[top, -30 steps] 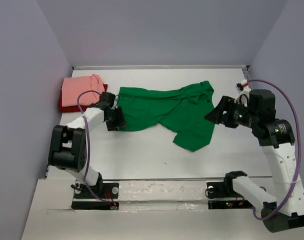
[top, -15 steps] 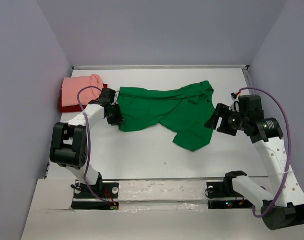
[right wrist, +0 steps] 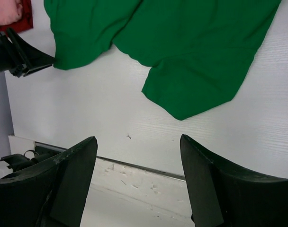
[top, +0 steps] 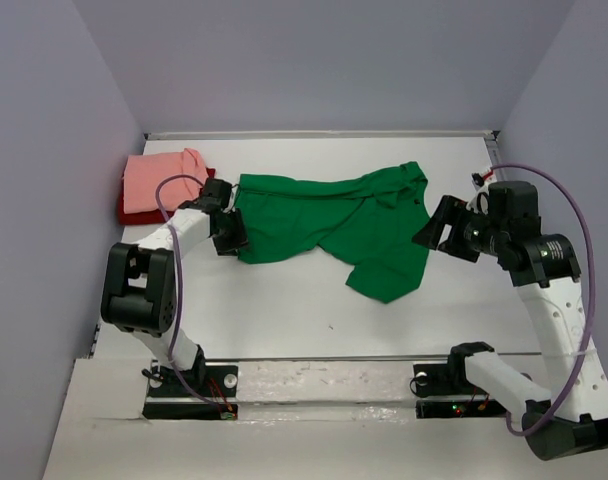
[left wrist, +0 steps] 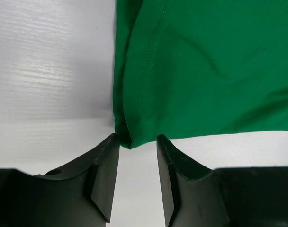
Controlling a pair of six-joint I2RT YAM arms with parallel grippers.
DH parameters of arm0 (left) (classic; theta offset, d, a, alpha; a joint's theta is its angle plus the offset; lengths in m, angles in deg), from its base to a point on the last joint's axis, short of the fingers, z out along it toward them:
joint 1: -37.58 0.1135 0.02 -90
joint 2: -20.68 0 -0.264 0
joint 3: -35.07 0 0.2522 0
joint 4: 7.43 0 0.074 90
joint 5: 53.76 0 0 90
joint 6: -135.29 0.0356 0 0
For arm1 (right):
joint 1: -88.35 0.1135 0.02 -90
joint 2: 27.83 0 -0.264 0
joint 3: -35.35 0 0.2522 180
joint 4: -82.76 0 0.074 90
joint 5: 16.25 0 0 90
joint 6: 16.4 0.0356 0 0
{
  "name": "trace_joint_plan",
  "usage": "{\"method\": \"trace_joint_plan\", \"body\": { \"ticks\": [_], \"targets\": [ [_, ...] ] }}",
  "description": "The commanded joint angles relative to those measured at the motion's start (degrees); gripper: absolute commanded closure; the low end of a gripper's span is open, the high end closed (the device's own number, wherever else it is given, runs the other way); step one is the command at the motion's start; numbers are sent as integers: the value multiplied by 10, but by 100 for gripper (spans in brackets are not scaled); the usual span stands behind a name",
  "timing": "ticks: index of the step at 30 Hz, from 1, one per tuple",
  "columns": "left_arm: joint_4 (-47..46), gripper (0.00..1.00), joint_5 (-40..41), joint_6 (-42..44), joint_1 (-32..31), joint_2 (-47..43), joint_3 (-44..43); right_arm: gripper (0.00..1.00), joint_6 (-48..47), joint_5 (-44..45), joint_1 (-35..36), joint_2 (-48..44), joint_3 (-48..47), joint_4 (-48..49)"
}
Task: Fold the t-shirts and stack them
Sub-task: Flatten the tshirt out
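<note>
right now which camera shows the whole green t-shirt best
Top external: the green t-shirt lies fully in frame, unfolded. The left wrist view shows only one hemmed corner at the tips of the left gripper. The right wrist view shows much of it, cut off at the top edge.

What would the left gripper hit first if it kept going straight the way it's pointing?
The hemmed corner of the bright green cloth t-shirt, lying right at the mouth of the left gripper; its height above the cloth is unclear.
</note>
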Motion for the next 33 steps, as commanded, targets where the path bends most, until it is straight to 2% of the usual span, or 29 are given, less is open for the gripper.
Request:
{"method": "trace_joint_plan", "body": {
  "ticks": [1,6,8,9,10,12,14,16,17,19,20,21,26,29,33],
  "targets": [
    [-21,53,-7,1,1,26,10,24,5,5,4,2,-47,-1],
    [-40,56,-32,0,1,71,7,23,11,13,4,3,-55,-12],
    [-45,64,-40,1,1,74,4,23,15,27,4,3,-46,-14],
    [-45,70,-41,1,1,72,3,23,14,32,4,6,-40,-17],
    [-41,84,-39,1,2,70,1,23,17,42,4,16,-23,-23],
    [-35,100,-31,0,1,59,-1,27,24,57,4,23,3,-21],
    [-25,100,-29,1,1,36,-5,33,48,69,4,21,61,0],
    [-7,100,-29,1,1,8,-12,35,72,65,4,14,110,34],
    [-2,100,-33,2,2,-4,-14,34,77,53,4,7,161,47],
    [23,100,-32,5,1,-33,-26,27,83,36,4,4,204,68],
    [32,100,-30,10,2,-41,-31,18,91,32,4,-2,222,81],
    [41,100,-24,12,1,-56,-38,15,92,29,4,-5,254,88],
    [90,100,-15,17,1,-92,-83,13,121,20,4,3,271,103],
    [104,100,-14,17,1,-104,-101,14,157,-21,4,1,311,158],
    [111,100,-10,15,1,-114,-104,14,160,-3,4,27,338,200]
  ]
}}
